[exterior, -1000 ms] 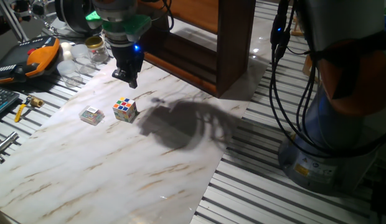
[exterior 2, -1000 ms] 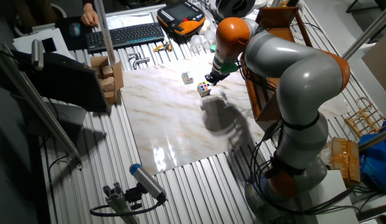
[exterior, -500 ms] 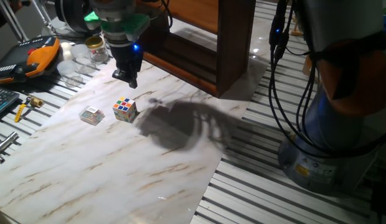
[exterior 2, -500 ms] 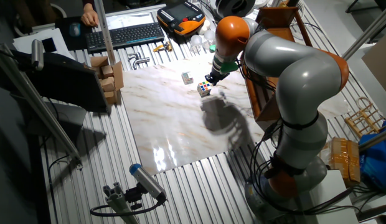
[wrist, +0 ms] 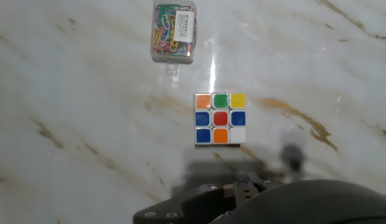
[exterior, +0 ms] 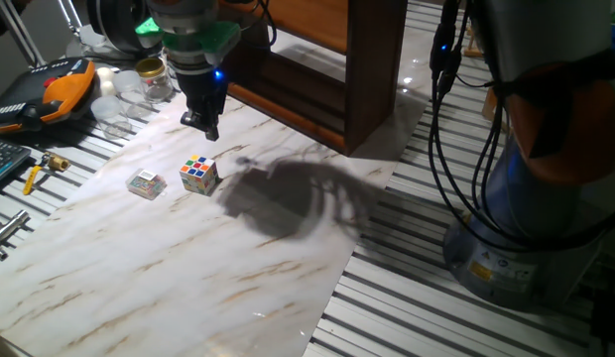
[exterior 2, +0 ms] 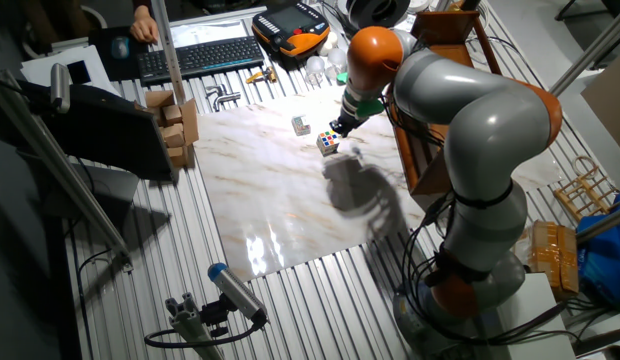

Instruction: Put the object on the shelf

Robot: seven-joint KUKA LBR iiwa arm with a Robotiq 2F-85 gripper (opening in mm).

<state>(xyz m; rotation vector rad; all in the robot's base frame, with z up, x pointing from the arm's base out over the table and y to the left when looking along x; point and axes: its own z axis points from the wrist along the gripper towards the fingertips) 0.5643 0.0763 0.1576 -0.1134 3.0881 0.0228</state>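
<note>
Hovering above the cube [exterior: 198,174] (fingers unclear, so we cannot tell their spread), our gripper [exterior: 207,123] holds nothing; next it must descend just ahead and grasp, shelf [exterior: 327,69] behind.

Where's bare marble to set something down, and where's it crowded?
Free: the white marble slab from the multicoloured puzzle cube and clear box of paper clips to the near edge. Crowded: far corner, where the gripper hangs by the dark wooden shelf and glass jar.
</note>
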